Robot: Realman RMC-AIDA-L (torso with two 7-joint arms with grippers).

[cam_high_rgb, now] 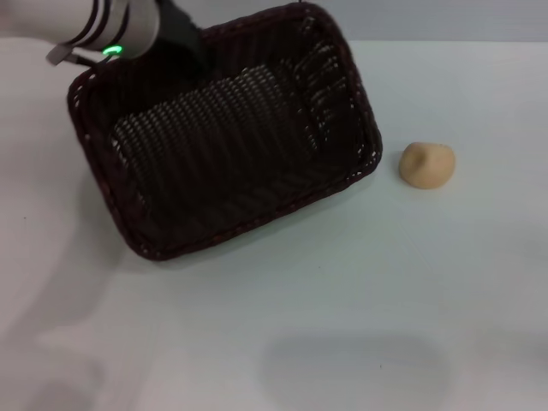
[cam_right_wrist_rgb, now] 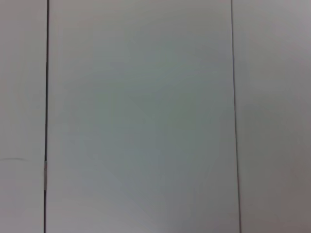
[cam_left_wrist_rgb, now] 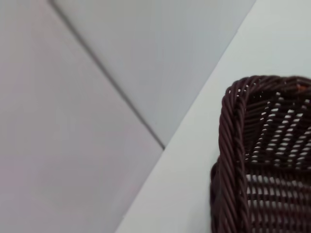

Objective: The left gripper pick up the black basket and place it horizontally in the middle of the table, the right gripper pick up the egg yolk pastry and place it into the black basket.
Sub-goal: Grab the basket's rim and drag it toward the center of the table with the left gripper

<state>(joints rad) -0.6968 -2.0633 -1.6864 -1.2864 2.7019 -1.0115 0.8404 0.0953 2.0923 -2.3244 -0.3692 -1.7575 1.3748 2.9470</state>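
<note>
The black basket (cam_high_rgb: 227,137) is large, dark woven wicker, and sits skewed at the upper left of the white table (cam_high_rgb: 342,291). My left gripper (cam_high_rgb: 187,44), on the green-lit arm, reaches down onto the basket's far rim and is closing on it. The left wrist view shows one braided corner of the basket (cam_left_wrist_rgb: 257,155) close up. The egg yolk pastry (cam_high_rgb: 427,164), a small pale tan dome, lies on the table just right of the basket, apart from it. My right gripper is out of view; its wrist view shows only plain pale panels.
A pale wall (cam_left_wrist_rgb: 146,58) runs behind the table's far edge. A soft shadow lies on the tabletop near the front edge (cam_high_rgb: 351,368). White tabletop stretches in front of the basket and around the pastry.
</note>
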